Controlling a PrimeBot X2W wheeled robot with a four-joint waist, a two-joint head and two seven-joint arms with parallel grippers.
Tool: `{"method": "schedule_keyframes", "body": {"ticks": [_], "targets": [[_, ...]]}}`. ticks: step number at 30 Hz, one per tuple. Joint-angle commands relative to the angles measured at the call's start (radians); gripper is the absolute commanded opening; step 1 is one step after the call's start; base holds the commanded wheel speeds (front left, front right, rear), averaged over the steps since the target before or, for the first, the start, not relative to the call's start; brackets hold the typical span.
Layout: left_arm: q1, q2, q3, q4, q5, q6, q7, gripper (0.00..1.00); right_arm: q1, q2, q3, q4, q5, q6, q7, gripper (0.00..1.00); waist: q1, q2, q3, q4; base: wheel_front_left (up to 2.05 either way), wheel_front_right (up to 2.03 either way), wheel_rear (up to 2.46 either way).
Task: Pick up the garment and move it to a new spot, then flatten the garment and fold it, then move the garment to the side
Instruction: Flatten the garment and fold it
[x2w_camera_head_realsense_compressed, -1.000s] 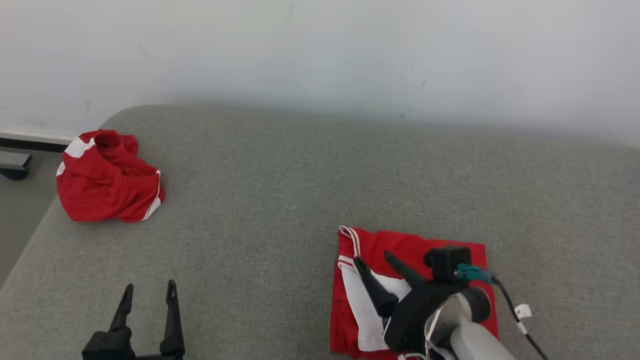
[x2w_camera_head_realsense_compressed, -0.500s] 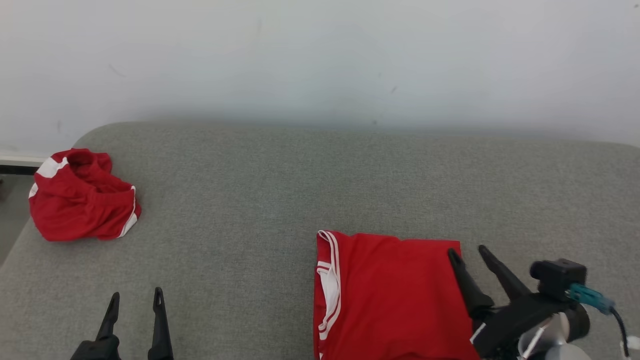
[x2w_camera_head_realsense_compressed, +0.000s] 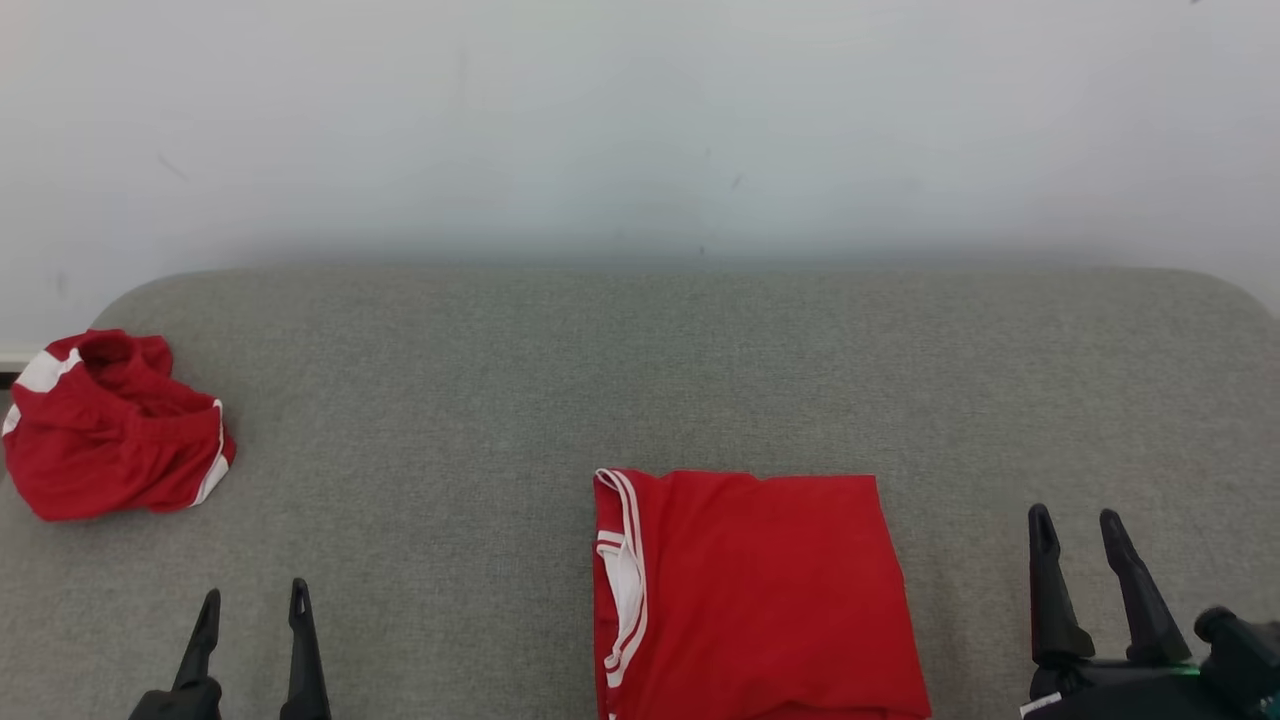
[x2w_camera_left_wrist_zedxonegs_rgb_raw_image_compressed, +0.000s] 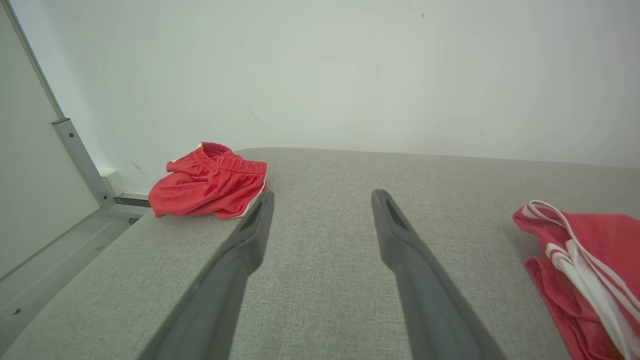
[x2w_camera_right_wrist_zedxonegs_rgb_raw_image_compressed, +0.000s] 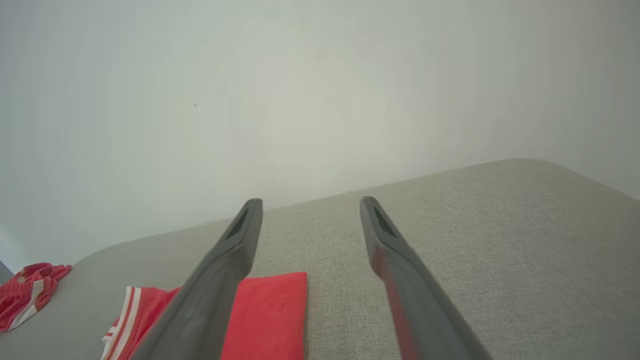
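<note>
The garment (x2w_camera_head_realsense_compressed: 750, 590), red with white stripes along its left edge, lies folded into a flat rectangle on the grey cushion (x2w_camera_head_realsense_compressed: 640, 380), near the front and right of centre. It also lies at the right edge of the left wrist view (x2w_camera_left_wrist_zedxonegs_rgb_raw_image_compressed: 585, 265) and low in the right wrist view (x2w_camera_right_wrist_zedxonegs_rgb_raw_image_compressed: 270, 315). My right gripper (x2w_camera_head_realsense_compressed: 1075, 525) stands open to the right of it, apart from the cloth, with nothing between its fingers (x2w_camera_right_wrist_zedxonegs_rgb_raw_image_compressed: 310, 202). My left gripper (x2w_camera_head_realsense_compressed: 250, 600) is open and empty at the lower left (x2w_camera_left_wrist_zedxonegs_rgb_raw_image_compressed: 322, 197).
A second red garment (x2w_camera_head_realsense_compressed: 105, 425) with white trim lies crumpled at the cushion's far left edge (x2w_camera_left_wrist_zedxonegs_rgb_raw_image_compressed: 210, 180). A pale wall (x2w_camera_head_realsense_compressed: 640, 120) rises behind the cushion. A metal frame (x2w_camera_left_wrist_zedxonegs_rgb_raw_image_compressed: 80, 160) and floor lie beyond the left edge.
My right gripper has drawn off the folded garment to the right and stands clear of it. The camera has shifted, so everything sits lower and further left. The left arm holds still.
</note>
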Motion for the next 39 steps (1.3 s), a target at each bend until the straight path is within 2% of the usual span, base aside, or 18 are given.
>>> {"method": "schedule_keyframes", "body": {"ticks": [1, 11, 26, 32, 39], "targets": [[0.015, -0.001, 0.007, -0.002, -0.002, 0.005, -0.008, 1.0, 0.021, 0.013, -0.01, -0.011, -0.011, -0.003, -0.016, 1.0, -0.0001, -0.0001, -0.007, -0.011, 0.0, 0.0, 0.0], [0.03, 0.0, -0.017, -0.043, 0.027, 0.004, -0.008, 1.0, 0.074, 0.057, -0.012, -0.032, -0.133, -0.003, -0.074, 1.0, -0.0001, -0.0001, -0.03, -0.041, 0.0, 0.0, 0.0], [0.051, 0.055, -0.062, -0.117, 0.072, 0.011, 0.051, 1.0, 0.089, 0.08, 0.005, 0.002, -0.302, -0.003, -0.081, 1.0, -0.0001, -0.0001, -0.045, -0.035, 0.0, 0.0, 0.0], [0.06, 0.07, -0.072, -0.154, 0.077, 0.011, 0.077, 1.0, 0.087, 0.088, 0.005, 0.001, -0.319, -0.003, -0.081, 1.0, -0.0001, -0.0001, -0.045, -0.032, 0.0, 0.0, 0.0], [0.075, 0.065, -0.055, -0.182, 0.03, 0.004, 0.078, 1.0, 0.084, 0.097, 0.004, 0.003, -0.313, -0.003, -0.075, 1.0, -0.0001, -0.0001, -0.041, -0.03, 0.0, 0.0, 0.0]]}}
